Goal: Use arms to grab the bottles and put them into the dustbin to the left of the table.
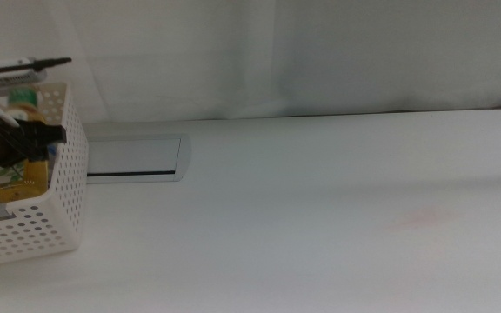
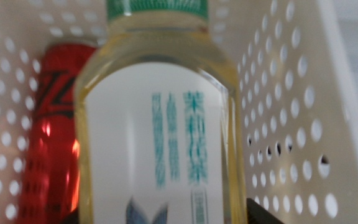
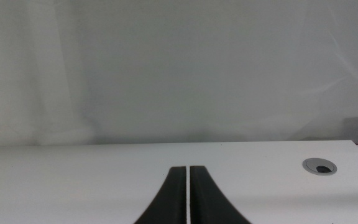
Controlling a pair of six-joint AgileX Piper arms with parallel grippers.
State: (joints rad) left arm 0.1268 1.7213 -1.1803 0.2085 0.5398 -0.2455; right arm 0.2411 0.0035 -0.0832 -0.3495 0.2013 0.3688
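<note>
My left gripper (image 1: 40, 134) hangs over the white perforated dustbin (image 1: 55, 217) at the table's left edge. It is shut on the yellow-liquid bottle (image 2: 160, 130), which has a white label with green print and a green neck band. In the left wrist view that bottle fills the picture and hangs inside the dustbin's walls (image 2: 291, 124), with only dark jaw corners showing beside it. The right gripper (image 3: 187, 186) is shut on nothing above the bare white table (image 3: 73, 180), out of the middle view.
A red can (image 2: 55, 124) stands in the dustbin behind the bottle, among other coloured items (image 1: 26, 174). A grey panel (image 1: 133, 156) is set into the table next to the dustbin. A round grommet (image 3: 319, 165) sits near the table's far right.
</note>
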